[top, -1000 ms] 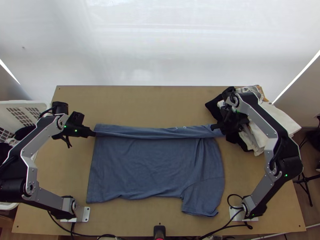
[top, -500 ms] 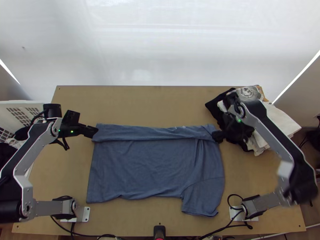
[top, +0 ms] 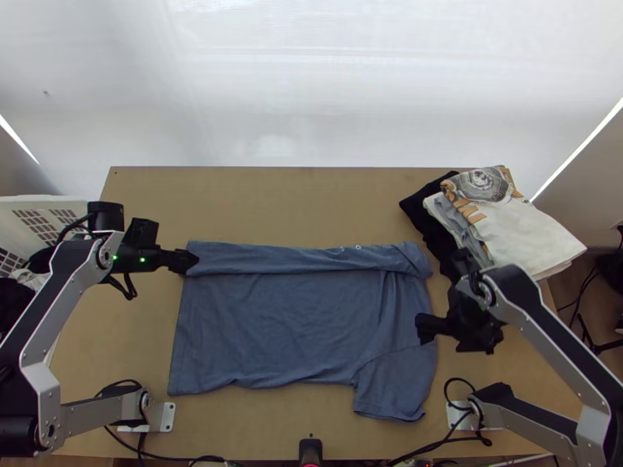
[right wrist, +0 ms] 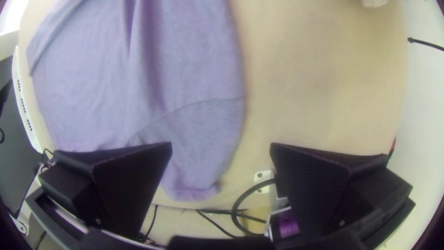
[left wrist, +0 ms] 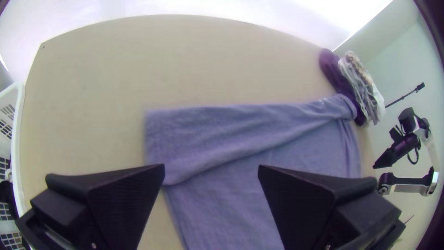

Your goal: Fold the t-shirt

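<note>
My desk is a light wooden board with small screw holes near its corners, and a broad pale backdrop stands behind its far edge, with a bright slanting slit of light at either side. The blue t-shirt lies across the middle of the desk, its far side folded over in a long band and one sleeve spread toward my near edge on the right. I have the left tool at the far left corner of the shirt, released, its fingers wide apart. The right tool is over the shirt's right side, near the sleeve seam, also released and parted wide. On the far right corner I see a stack of clothes, black, grey and white, with a printed piece on top. A white slotted basket holding dark and pale cloth stands by the left edge. Both arms are bolted down on white plates, with black cables looping near them, and past the right edge I can make out brown floor.
</note>
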Robot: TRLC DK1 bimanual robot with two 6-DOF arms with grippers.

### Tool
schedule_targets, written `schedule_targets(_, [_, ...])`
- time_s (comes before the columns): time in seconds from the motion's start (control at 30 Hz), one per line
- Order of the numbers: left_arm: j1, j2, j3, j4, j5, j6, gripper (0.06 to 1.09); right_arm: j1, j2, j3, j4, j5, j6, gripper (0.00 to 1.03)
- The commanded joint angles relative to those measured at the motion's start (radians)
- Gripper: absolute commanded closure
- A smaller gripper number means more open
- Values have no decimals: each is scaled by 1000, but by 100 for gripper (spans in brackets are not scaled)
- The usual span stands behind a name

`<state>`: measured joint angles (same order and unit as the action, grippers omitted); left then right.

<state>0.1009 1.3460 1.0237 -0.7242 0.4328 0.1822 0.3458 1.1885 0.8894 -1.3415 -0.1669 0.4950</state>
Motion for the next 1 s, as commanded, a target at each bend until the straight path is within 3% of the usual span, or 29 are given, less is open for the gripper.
schedule_targets(0.0, [-52,-36,-17,-50,23,-78,11,-8,-89,-172,105,-88,62,5])
schedule_targets(0.17, [-53,-51,-20,-47,23,-107,11,-30,-104,-248,186,-145,48,22])
schedule_targets(0.63, [-50,-85,-19,-47,23,-118,11,-117,-30,-323,251,-146,-87,26])
schedule_targets(0.77, [-49,-84,-19,-46,23,-116,11,-116,-40,-325,281,-146,-113,53])
schedule_targets(0.97, [-52,-76,-8,-46,23,-118,11,-107,-18,-354,311,-146,-124,53])
